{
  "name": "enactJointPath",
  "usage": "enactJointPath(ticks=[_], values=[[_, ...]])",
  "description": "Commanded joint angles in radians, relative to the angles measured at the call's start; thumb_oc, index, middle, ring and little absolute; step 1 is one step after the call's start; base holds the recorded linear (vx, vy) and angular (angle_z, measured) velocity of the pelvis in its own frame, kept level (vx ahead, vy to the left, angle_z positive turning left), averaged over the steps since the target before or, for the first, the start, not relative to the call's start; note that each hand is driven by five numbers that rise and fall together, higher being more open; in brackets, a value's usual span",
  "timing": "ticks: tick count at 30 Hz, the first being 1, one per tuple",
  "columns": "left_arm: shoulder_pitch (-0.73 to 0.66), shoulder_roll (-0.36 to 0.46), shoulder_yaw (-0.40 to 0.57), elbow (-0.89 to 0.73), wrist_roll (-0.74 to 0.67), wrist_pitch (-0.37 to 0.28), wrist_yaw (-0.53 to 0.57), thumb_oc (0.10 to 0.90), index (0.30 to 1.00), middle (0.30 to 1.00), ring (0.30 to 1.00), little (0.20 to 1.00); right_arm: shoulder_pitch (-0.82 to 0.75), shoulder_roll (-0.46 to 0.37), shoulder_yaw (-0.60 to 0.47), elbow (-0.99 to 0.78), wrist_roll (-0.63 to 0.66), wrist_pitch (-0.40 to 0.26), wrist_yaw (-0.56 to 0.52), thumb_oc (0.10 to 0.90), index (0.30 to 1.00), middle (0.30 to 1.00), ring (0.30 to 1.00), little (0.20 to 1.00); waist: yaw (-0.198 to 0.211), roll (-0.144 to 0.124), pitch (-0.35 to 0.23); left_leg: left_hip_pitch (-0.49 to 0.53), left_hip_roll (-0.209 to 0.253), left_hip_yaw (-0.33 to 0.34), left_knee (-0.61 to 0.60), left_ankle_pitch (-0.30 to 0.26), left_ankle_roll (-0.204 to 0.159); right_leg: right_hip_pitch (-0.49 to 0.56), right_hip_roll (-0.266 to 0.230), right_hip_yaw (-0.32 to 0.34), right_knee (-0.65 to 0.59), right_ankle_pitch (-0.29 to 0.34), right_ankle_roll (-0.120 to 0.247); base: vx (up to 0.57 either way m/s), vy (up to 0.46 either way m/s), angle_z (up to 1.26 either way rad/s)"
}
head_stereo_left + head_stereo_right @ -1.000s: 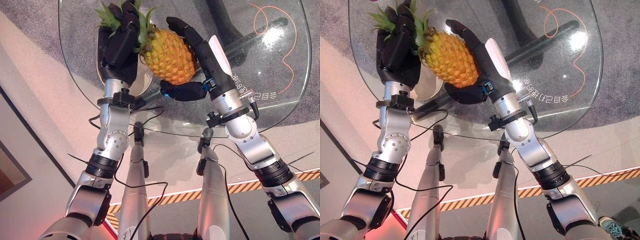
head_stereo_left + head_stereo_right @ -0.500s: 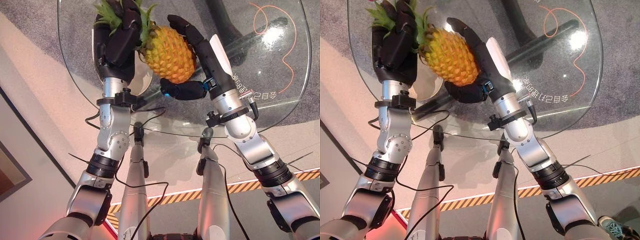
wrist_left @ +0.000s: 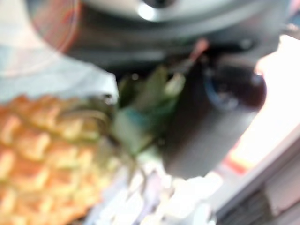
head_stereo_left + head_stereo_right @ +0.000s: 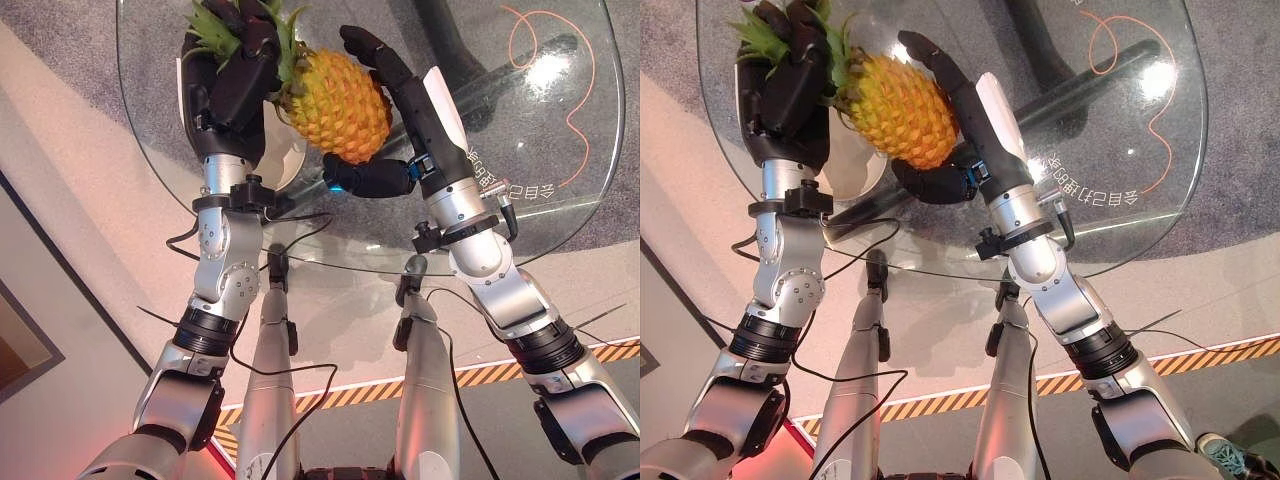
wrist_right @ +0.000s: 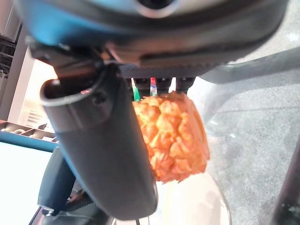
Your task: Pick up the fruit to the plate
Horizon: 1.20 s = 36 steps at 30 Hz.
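A yellow-orange pineapple (image 4: 335, 100) with a green crown hangs tilted over a white plate (image 4: 292, 152) on the glass table (image 4: 560, 190), held between both hands. My left hand (image 4: 232, 95) has its fingers curled round the crown at the fruit's left end. My right hand (image 4: 402, 92) clasps the body from the right, fingers (image 4: 932, 52) bent over the far side and the thumb (image 4: 365, 181) under it. The right wrist view looks along that hand at the fruit's scaly body (image 5: 173, 136). Most of the plate is hidden by the left hand and the fruit.
The round glass table's near edge (image 4: 400, 266) runs just in front of both wrists. An orange printed line loops on the table's far right. The table's dark base (image 4: 470, 50) shows through the glass behind the right hand.
Both hands have kept the pineapple in about the same place, over the plate. The grip of each hand looks unchanged.
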State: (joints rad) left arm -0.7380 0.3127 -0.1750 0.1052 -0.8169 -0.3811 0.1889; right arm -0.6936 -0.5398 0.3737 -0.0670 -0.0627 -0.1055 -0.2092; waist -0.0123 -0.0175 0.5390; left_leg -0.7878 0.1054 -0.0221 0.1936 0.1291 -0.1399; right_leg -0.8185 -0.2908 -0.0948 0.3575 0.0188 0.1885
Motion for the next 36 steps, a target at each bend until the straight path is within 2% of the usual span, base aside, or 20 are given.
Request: enactJointPath(ticks=[1, 18, 36], values=[[-0.068, 0.029, 0.052, -0.122, 0.095, -0.121, -0.009, 0.100, 0.300, 0.300, 0.300, 0.200, -0.094, 0.013, -0.145, -0.121, -0.026, -0.110, -0.112, 0.800, 0.900, 0.900, 0.900, 0.900, 0.010, -0.017, -0.019, 0.013, -0.012, 0.018, 0.078, -0.082, 0.049, 0.050, 0.045, -0.051, -0.103, 0.067, -0.044, 0.00, 0.000, 0.00], [-0.066, -0.003, 0.094, -0.107, 0.079, -0.227, 0.132, 0.100, 0.300, 0.300, 0.300, 0.200, -0.103, 0.027, -0.150, -0.124, -0.039, -0.114, -0.119, 0.800, 0.900, 0.900, 0.900, 0.900, 0.011, -0.022, -0.019, 0.002, -0.012, 0.015, 0.067, -0.066, 0.047, 0.040, 0.048, -0.053, -0.107, 0.072, -0.048, 0.00, 0.000, 0.00], [-0.075, -0.041, 0.129, -0.125, 0.166, -0.323, 0.313, 0.100, 0.300, 0.300, 0.300, 0.200, -0.108, 0.044, -0.145, -0.118, -0.050, -0.106, -0.139, 0.800, 0.900, 0.900, 0.900, 0.900, 0.014, -0.031, -0.019, -0.004, -0.012, 0.009, 0.070, -0.066, 0.043, 0.040, 0.050, -0.054, -0.106, 0.065, -0.052, 0.00, 0.000, 0.00]])
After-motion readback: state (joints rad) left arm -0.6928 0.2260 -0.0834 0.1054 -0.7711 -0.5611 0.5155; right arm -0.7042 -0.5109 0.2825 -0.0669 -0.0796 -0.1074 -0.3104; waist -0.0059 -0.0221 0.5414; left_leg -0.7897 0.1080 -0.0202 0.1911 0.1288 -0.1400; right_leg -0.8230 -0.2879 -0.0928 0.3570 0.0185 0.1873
